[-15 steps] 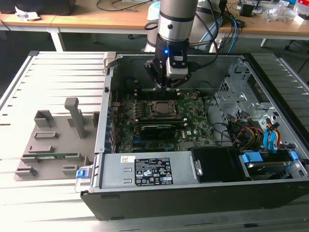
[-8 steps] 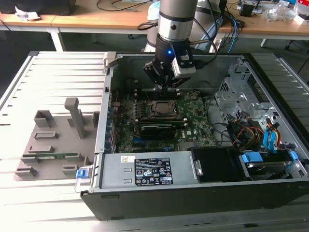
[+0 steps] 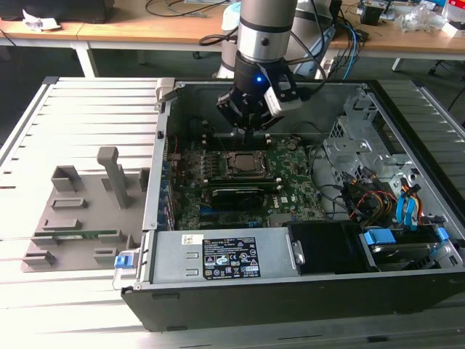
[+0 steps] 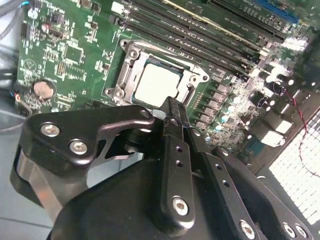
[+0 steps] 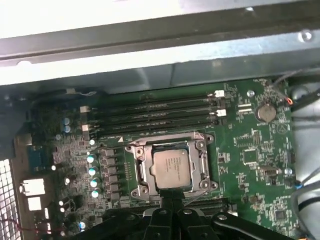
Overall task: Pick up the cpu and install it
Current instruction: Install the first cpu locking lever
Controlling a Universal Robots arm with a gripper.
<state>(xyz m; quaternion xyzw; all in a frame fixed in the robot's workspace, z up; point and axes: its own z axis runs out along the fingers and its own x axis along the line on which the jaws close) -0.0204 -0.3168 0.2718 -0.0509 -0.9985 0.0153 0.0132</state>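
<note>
Already the cpu point(image 5: 171, 167) lies flat inside the square metal frame of the socket point(image 5: 138, 155) on the green motherboard point(image 5: 255, 150), its silver top bare and all four of its edges tucked within the frame; the second wrist view shows it the same way point(image 4: 157, 84). The gripper point(image 3: 249, 129) hangs just above it, at the end of the arm point(image 3: 266, 33) that reaches down into the open computer case point(image 3: 174, 254), and its two black fingers point(image 4: 172, 145) are pressed together with nothing between them, their tips apart from the chip. In the first wrist view the fingertips meet at the socket's near edge. On the far side of the socket run the long black memory slots point(image 5: 155, 115), close to the frame, and beyond them rises the grey case wall point(image 5: 150, 60). In the exterior view a long black card point(image 3: 243, 195) lies just beside the socket, on the side away from the gripper, and a grey tray point(image 3: 80, 218) sits well apart on the slatted table point(image 3: 73, 102), to the exterior view's left of the case.
</note>
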